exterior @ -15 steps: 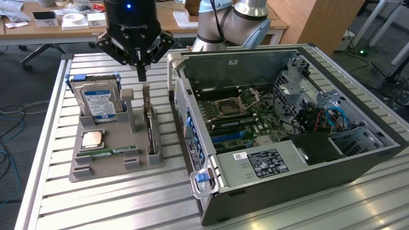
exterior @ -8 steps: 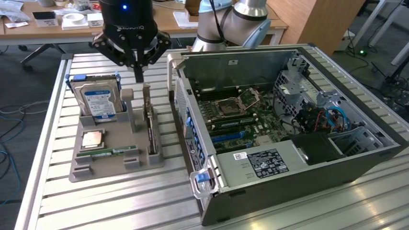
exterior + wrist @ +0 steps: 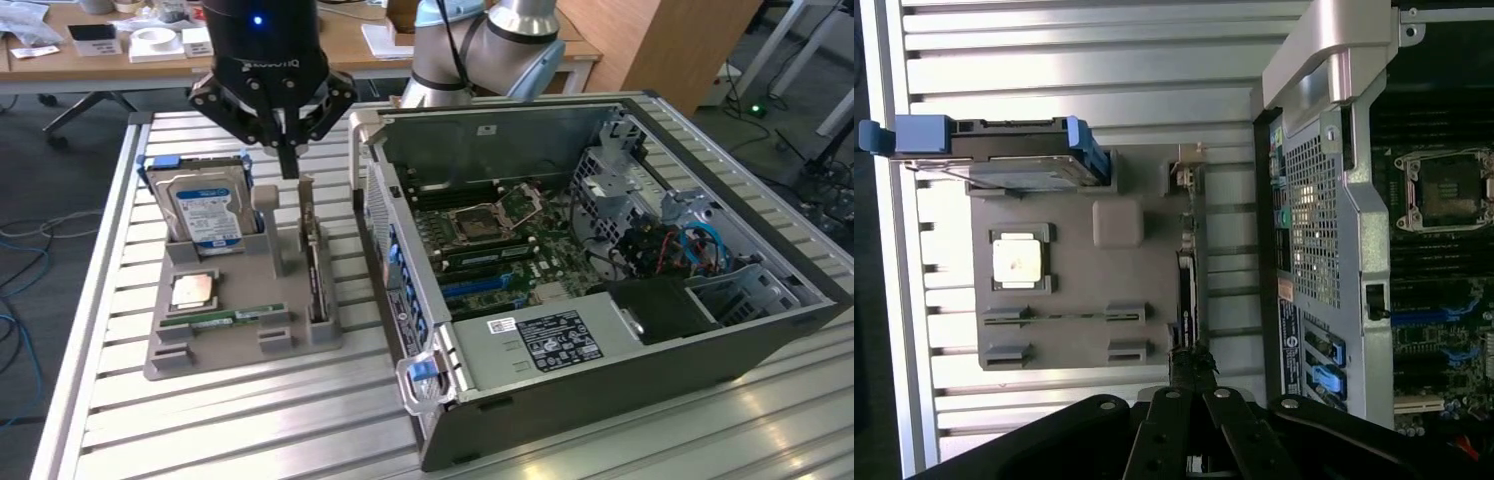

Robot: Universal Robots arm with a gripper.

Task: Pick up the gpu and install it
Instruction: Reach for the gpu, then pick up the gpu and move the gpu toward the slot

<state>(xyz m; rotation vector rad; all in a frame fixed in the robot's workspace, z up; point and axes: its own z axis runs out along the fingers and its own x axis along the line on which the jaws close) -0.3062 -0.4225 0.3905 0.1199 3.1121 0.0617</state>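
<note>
**Desk:** Where do we say the card is?

**Field:** The gpu (image 3: 318,268) stands on edge in its slot on the grey holder (image 3: 240,352). The holder sits on the bench (image 3: 267,430), and the card is between the holder's post (image 3: 272,230) and the open computer case (image 3: 587,365).

**Desk:** And the claw?

**Field:** The claw (image 3: 287,160) hangs over one end of the card, fingers pinched fully together (from the wrist, the claw (image 3: 1191,365) lines up with the thin edge of the gpu (image 3: 1189,285)). The tips do not nip that edge but merely hover at it. The card is seated in the holder.

**Desk:** What do we flag as the risk?

**Field:** We judge that a hold on so thin an edge, taken at one end, could let the card swing or slip. A crooked pull might jam it in the slot and drag the holder along. The post and the case wall sit close on either side, so sideways drift could knock either.
</note>
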